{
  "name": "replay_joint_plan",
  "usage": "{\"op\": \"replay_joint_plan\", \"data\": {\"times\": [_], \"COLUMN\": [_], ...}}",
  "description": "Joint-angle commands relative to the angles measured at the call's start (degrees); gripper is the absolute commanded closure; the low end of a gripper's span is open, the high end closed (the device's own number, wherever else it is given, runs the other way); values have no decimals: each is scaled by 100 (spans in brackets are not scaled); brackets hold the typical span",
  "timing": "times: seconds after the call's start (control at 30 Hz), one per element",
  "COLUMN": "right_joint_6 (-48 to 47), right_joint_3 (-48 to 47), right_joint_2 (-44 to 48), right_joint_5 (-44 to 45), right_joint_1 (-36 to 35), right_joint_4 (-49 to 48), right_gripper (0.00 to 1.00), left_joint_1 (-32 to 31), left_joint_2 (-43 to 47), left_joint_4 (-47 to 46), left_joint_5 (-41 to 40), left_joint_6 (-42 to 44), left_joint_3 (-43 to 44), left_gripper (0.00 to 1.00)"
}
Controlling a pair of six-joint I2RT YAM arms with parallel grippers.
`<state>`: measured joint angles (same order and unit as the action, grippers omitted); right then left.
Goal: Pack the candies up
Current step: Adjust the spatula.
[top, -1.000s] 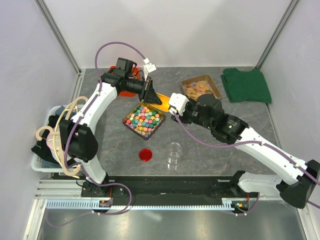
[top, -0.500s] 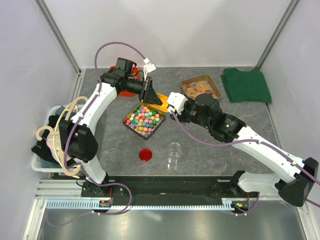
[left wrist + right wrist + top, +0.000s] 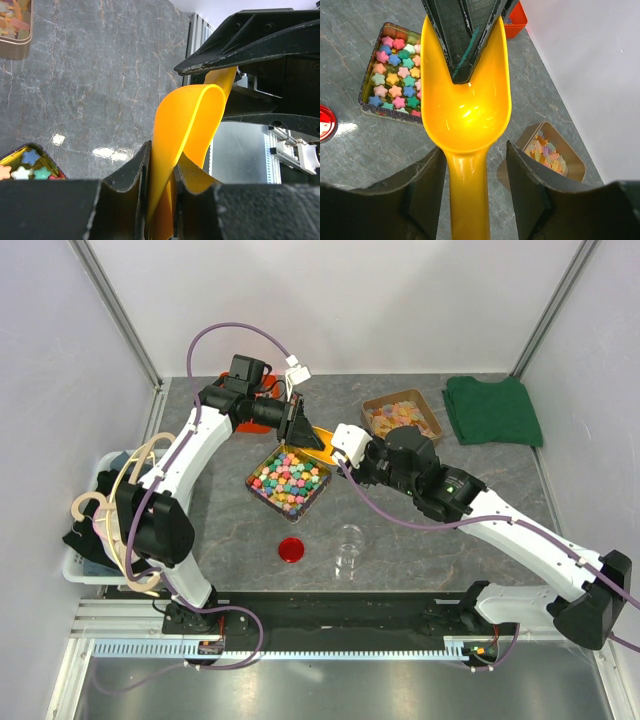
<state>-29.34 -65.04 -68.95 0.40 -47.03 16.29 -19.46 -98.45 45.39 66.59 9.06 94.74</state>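
Left gripper [image 3: 162, 167] clamps yellow scoop [image 3: 466, 100] by its bowl wall. The handle runs between right gripper's [image 3: 474, 152] parted fingers, not clamped. Star candies [image 3: 288, 478] just beside scoop.

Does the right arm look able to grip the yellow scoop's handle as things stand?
Probably yes. The right gripper is open with a finger on each side of the handle of the yellow scoop, nothing between. The left gripper pinches only the bowl's wall.
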Motion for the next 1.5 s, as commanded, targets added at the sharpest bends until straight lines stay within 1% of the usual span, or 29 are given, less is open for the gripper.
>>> {"op": "replay_joint_plan", "data": {"times": [0.0,0.2,0.23,0.37,0.4,0.47,0.5,0.57,0.6,0.67,0.7,0.73,0.8,0.87,0.9,0.93,1.0,1.03,1.1,1.13,1.2,1.23,1.3,1.37,1.4,1.43,1.47], "right_joint_6": [69,104,113,166,174,201,210,236,253,262,271,271,280,280,289,289,271,271,245,219,201,166,157,105,87,69,17], "right_joint_3": [-158,-273,-290,-352,-378,-413,-448,-484,-501,-501,-501,-501,-466,-449,-440,-431,-405,-396,-335,-308,-238,-212,-176,-159,-167,-167,-167], "right_joint_2": [-5,-48,-49,-101,-110,-119,-136,-154,-154,-163,-163,-154,-119,-67,-49,-31,13,30,74,92,118,118,118,101,92,75,66], "right_joint_5": [-23,-23,-171,-216,-225,-260,-269,-278,-286,-269,-252,-251,-243,-251,-251,-243,-251,-243,-216,-173,-129,-94,-76,-76,64,117,213], "right_joint_1": [18,0,0,0,0,0,0,0,0,0,0,9,0,0,0,0,0,0,0,0,0,0,0,0,0,0,0], "right_joint_4": [-197,-162,-153,-144,-135,-109,-100,-65,-56,-47,-47,-47,-39,-47,-47,-47,-21,-21,-12,-12,-4,-12,-12,-12,-4,-3,5], "right_gripper": [43,46,46,51,55,59,66,74,83,92,98,100,100,100,100,100,100,100,100,100,100,100,100,100,100,100,100], "left_joint_1": [13,22,13,4,13,4,4,4,4,4,13,4,4,4,13,21,92,144,346,425,680,768,961,1049,1059,1050,1050], "left_joint_2": [248,195,195,177,169,160,160,151,151,142,142,125,116,99,90,72,28,2,-77,-103,-165,-157,-148,-95,-60,-8,10], "left_joint_4": [41,41,41,32,32,32,32,32,40,40,32,40,32,32,40,41,41,41,41,41,49,41,49,49,49,14,-21], "left_joint_5": [285,276,276,276,267,276,267,267,258,215,197,188,135,30,-22,-93,-347,-426,-603,-638,-743,-813,-1094,-1550,-1761,-2250,-2534], "left_joint_6": [87,96,96,105,105,105,105,105,113,114,114,114,114,122,122,114,96,61,-27,-53,-97,-97,-10,191,297,394,525], "left_joint_3": [27,10,10,-17,-34,-17,-17,-17,-17,-8,-8,1,18,36,71,97,228,299,544,633,834,879,915,845,697,591,468], "left_gripper": [98,98,98,98,98,98,98,98,98,98,97,93,92,83,77,61,47,35,29,23,20,15,12,11,10,10,10]}}
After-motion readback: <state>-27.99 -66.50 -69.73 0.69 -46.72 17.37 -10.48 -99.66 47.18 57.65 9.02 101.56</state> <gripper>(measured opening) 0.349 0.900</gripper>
